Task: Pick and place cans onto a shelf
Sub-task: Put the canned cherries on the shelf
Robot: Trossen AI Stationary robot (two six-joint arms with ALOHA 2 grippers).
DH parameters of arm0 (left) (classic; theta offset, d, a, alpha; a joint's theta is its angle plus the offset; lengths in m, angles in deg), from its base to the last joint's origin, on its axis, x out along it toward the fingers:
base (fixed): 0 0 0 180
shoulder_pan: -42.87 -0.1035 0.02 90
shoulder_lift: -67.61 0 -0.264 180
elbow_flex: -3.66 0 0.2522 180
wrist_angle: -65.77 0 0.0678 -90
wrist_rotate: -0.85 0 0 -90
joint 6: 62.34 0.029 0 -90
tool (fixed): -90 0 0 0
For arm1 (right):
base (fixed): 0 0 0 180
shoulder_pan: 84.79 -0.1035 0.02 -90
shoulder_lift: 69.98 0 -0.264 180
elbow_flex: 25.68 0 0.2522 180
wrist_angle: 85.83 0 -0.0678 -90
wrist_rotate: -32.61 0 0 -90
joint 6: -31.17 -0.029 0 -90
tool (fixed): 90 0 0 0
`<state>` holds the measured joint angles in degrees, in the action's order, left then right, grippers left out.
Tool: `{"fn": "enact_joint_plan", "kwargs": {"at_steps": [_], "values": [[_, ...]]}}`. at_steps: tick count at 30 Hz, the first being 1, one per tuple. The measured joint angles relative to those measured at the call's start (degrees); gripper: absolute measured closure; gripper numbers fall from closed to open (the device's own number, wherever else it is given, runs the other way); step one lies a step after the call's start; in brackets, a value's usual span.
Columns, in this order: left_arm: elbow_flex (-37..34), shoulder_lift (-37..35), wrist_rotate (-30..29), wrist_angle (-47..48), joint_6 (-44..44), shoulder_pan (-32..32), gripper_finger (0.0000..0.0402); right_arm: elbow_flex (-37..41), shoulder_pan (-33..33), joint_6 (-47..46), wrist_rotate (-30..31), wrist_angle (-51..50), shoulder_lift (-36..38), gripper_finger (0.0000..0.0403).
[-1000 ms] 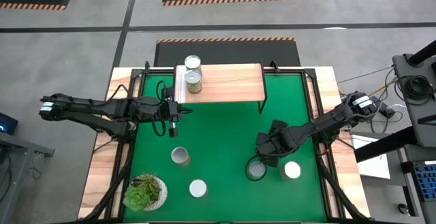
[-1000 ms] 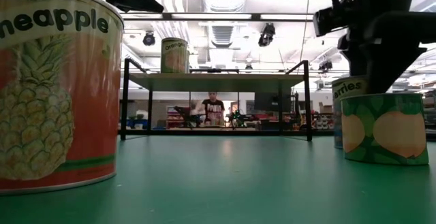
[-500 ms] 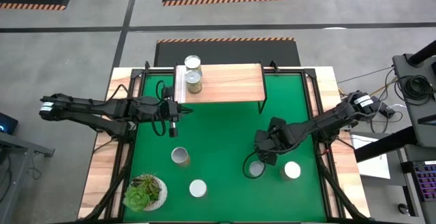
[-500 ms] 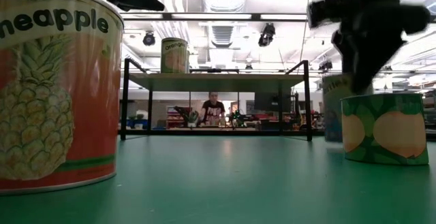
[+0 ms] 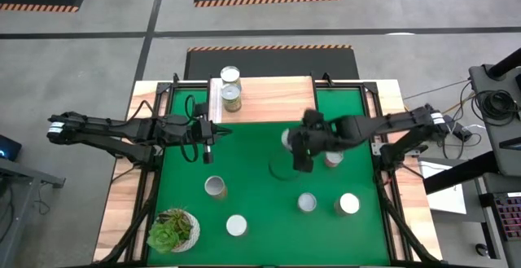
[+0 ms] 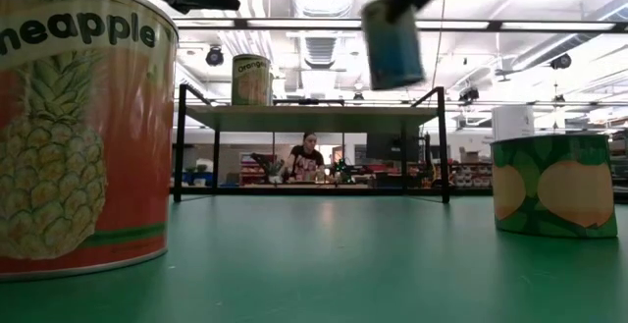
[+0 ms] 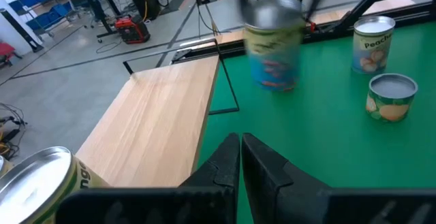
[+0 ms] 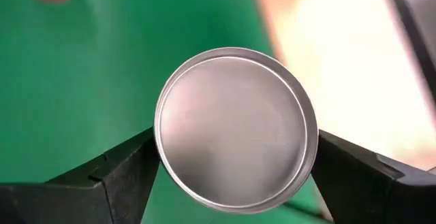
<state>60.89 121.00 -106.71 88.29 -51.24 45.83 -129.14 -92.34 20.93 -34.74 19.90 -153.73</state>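
With the right jaws point(image 8: 235, 183) spread wide and clamped on one can point(image 8: 236, 130), it hangs lifted above the green table point(image 5: 252, 162), just short of the shelf point(image 5: 273, 97). It might clip the shelf's front edge if carried too low. Two cans point(image 5: 231, 87) crowd the far-left end; the rest lies bare, and the left jaws point(image 7: 240, 157), pressed together empty, wait near that end.

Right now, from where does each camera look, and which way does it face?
High: overhead, straight down; both arms, shelf.
Low: table height, level toward the shelf; the held can is aloft.
Left wrist: past the shut left gripper toward that can.
Right wrist: right gripper gripping the can top.
All four views share the held can.
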Motion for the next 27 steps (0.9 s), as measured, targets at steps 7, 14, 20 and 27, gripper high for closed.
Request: {"fn": "enact_joint_plan", "kwargs": {"at_steps": [7, 14, 20, 27], "values": [[0.0, 0.0, 0.0, -0.3, 0.0, 0.0, 0.0402, -8.7, 8.8, 11.0, 0.0, 3.8, -3.9, 0.0084], [0.0, 0.0, 0.0, -0.2, 0.0, 0.0, 0.0402, -10.4, 17.6, 20.6, -4.7, 11.4, -8.8, 0.0085], [0.0, 0.0, 0.0, -0.2, 0.0, 0.0, 0.0402, -10.4, 22.8, 23.4, -12.1, 13.9, -12.2, 0.0082], [0.0, 0.0, 0.0, -0.2, 0.4, 0.0, 0.0402, -10.4, 25.2, 25.4, -12.4, 15.1, -13.9, 0.0058]]}}
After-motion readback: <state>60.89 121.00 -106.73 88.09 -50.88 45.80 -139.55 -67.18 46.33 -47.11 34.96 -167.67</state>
